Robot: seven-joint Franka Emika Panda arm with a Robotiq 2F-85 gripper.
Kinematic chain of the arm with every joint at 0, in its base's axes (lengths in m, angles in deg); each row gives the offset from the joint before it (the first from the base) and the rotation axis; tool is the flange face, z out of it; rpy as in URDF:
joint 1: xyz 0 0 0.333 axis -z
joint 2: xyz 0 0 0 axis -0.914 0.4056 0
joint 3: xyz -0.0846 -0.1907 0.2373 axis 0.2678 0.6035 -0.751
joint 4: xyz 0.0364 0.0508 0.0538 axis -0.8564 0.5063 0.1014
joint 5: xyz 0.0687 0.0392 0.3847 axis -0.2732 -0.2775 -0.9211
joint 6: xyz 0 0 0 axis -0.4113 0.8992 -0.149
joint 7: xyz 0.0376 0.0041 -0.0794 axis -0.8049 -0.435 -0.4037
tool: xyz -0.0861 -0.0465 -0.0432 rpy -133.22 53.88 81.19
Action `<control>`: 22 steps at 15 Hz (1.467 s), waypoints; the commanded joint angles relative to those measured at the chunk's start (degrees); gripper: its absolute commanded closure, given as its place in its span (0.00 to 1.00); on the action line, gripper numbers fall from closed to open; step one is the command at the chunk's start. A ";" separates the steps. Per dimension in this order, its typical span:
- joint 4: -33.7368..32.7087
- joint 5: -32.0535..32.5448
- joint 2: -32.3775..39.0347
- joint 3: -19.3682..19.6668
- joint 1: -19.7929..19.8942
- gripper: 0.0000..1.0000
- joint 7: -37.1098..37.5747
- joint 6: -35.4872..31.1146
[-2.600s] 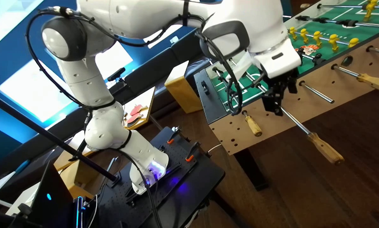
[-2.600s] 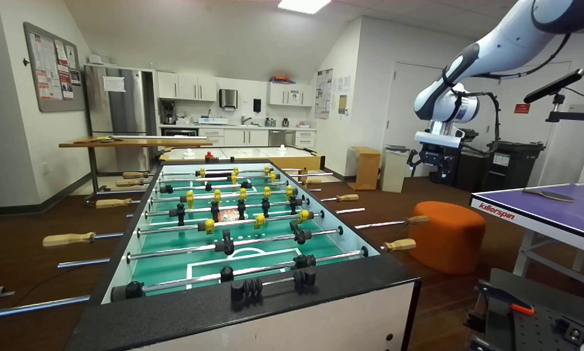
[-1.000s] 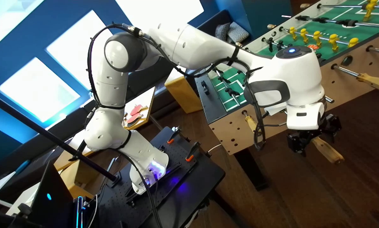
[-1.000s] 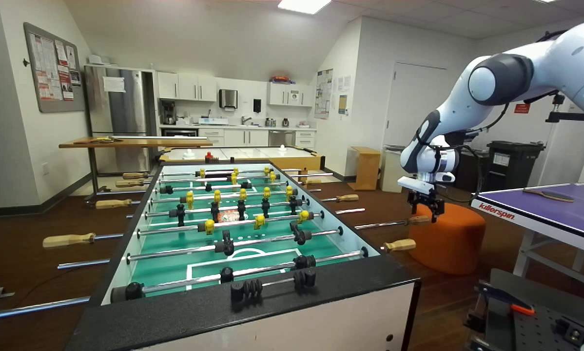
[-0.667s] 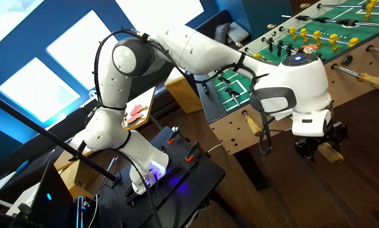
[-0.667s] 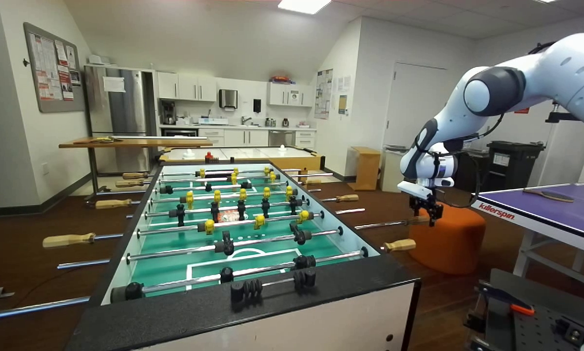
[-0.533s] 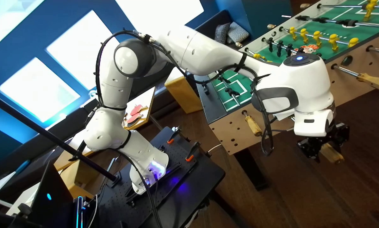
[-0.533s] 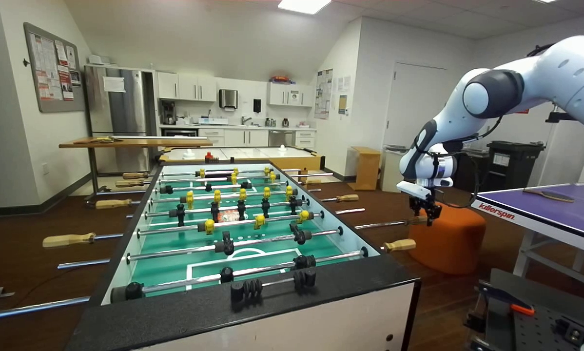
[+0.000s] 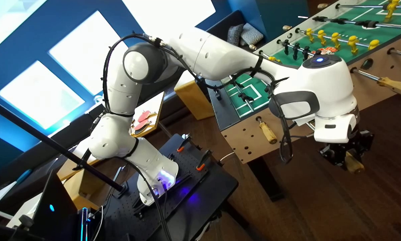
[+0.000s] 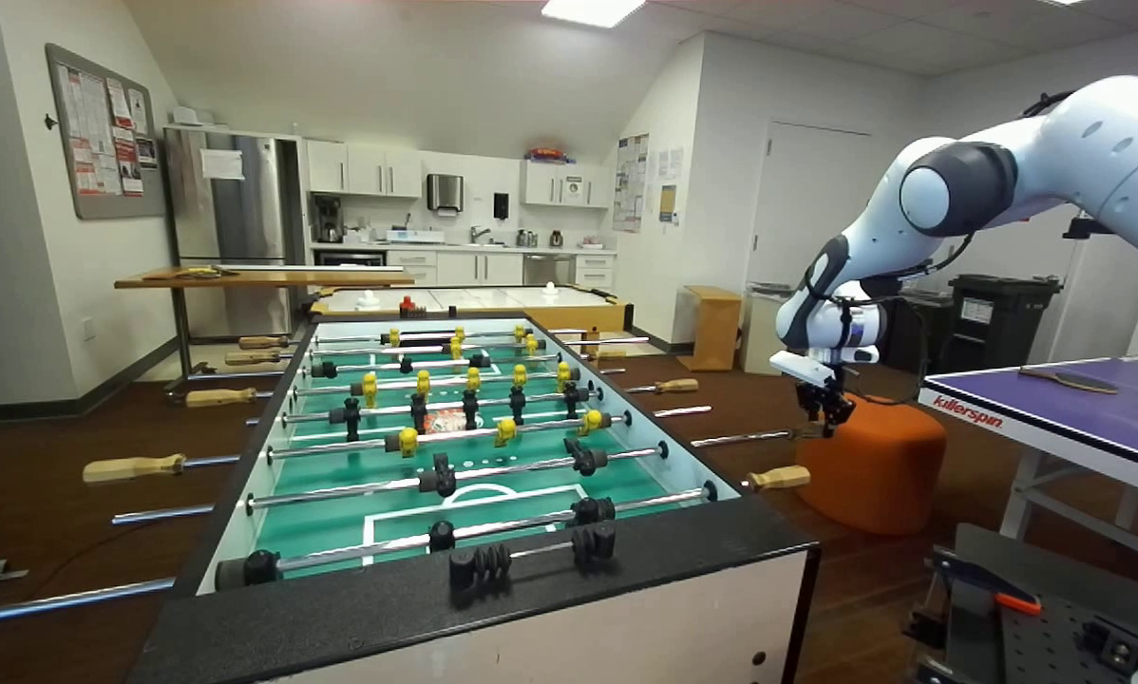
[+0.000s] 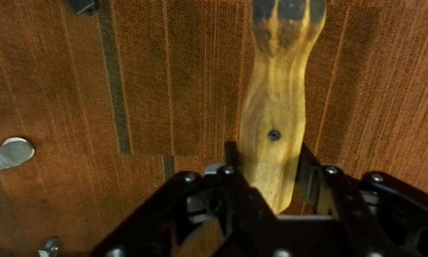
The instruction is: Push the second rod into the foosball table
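The second rod point(image 10: 742, 438) sticks far out of the foosball table's side point(image 9: 235, 142), a long bare stretch of metal showing between table and handle. At its outer end is a pale wooden handle point(image 11: 276, 92), with a dark screw in it. My gripper point(image 11: 269, 153) is shut on this handle, one black finger point(image 11: 232, 157) against each side close to its end. In an exterior view, the gripper point(image 9: 349, 155) covers most of the handle, and only its tip shows below. The rod itself is largely behind the arm there.
A shorter wooden handle point(image 9: 268, 133) belongs to the nearest rod, between the arm's base and the held one. Farther along, another handle point(image 9: 396, 87) juts out. An orange stool point(image 10: 873, 475) and a purple table point(image 10: 1082, 408) stand nearby. A grey shoe point(image 11: 8, 157) shows on the floor.
My gripper has come down and outward from above the rod to its handle, moved along it toward the tip, and gone from open to shut on it. The handle's tip has not visibly moved.
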 commanded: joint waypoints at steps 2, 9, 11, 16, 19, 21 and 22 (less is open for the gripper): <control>0.73 -1.45 -2.09 -3.88 0.31 0.85 -1.39 0.76; 5.07 -1.70 -6.05 -6.83 -2.79 0.85 -0.51 0.37; 6.82 -1.92 -7.58 -8.00 -3.99 0.85 0.24 -0.16; 11.12 -1.74 -11.09 -10.86 -8.04 0.85 2.91 -1.54; 12.82 -1.39 -12.14 -12.37 -10.87 0.85 5.51 -3.21; 13.90 -0.45 -12.33 -11.53 -12.05 0.85 6.59 -5.17; 14.29 -0.46 -12.52 -11.47 -12.07 0.85 6.48 -5.77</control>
